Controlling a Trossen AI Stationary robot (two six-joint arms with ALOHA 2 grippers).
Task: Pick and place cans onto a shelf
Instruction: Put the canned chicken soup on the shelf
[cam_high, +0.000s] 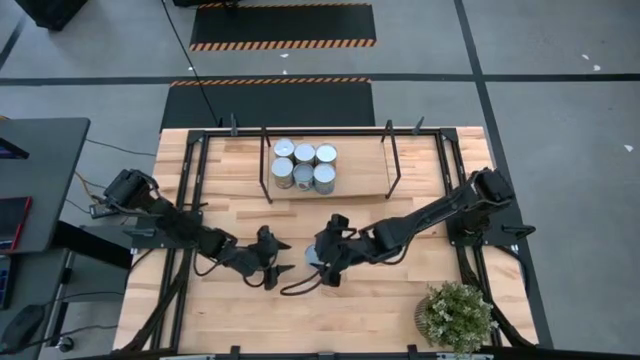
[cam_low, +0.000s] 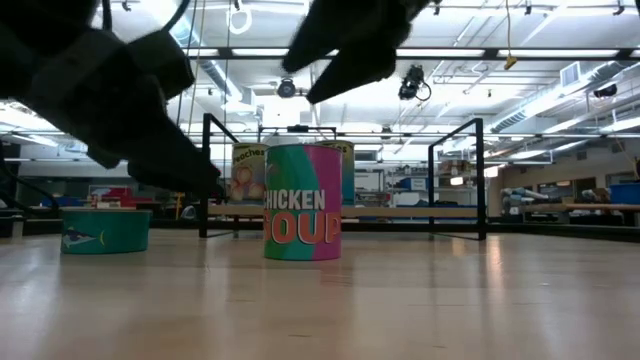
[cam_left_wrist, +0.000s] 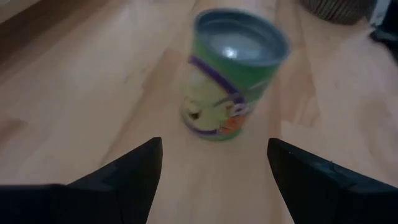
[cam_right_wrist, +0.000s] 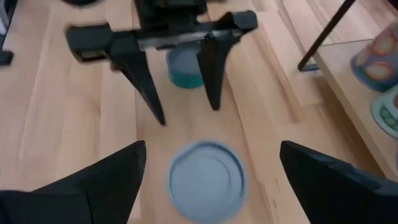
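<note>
A "chicken soup" can (cam_low: 302, 202) with a blue-grey top (cam_right_wrist: 206, 180) stands upright on the table between my two grippers; it also shows in the high view (cam_high: 312, 256). My left gripper (cam_left_wrist: 214, 168) is open and tilted down, pointing at the can (cam_left_wrist: 233, 74) from the table's left, apart from it. My right gripper (cam_right_wrist: 210, 163) is open above the can, with a finger on either side and clear of it. A flat teal tin (cam_low: 105, 230) stands on the table behind my left gripper (cam_right_wrist: 183, 93). Several cans (cam_high: 304, 165) stand on the shelf (cam_high: 355, 170).
The shelf's black rod uprights (cam_high: 392, 160) stand at the table's far side. A potted plant (cam_high: 457, 315) sits at the near right corner. A dark desk (cam_high: 40, 180) stands off the table's left edge. Bare wood lies near the front edge (cam_high: 330, 320).
</note>
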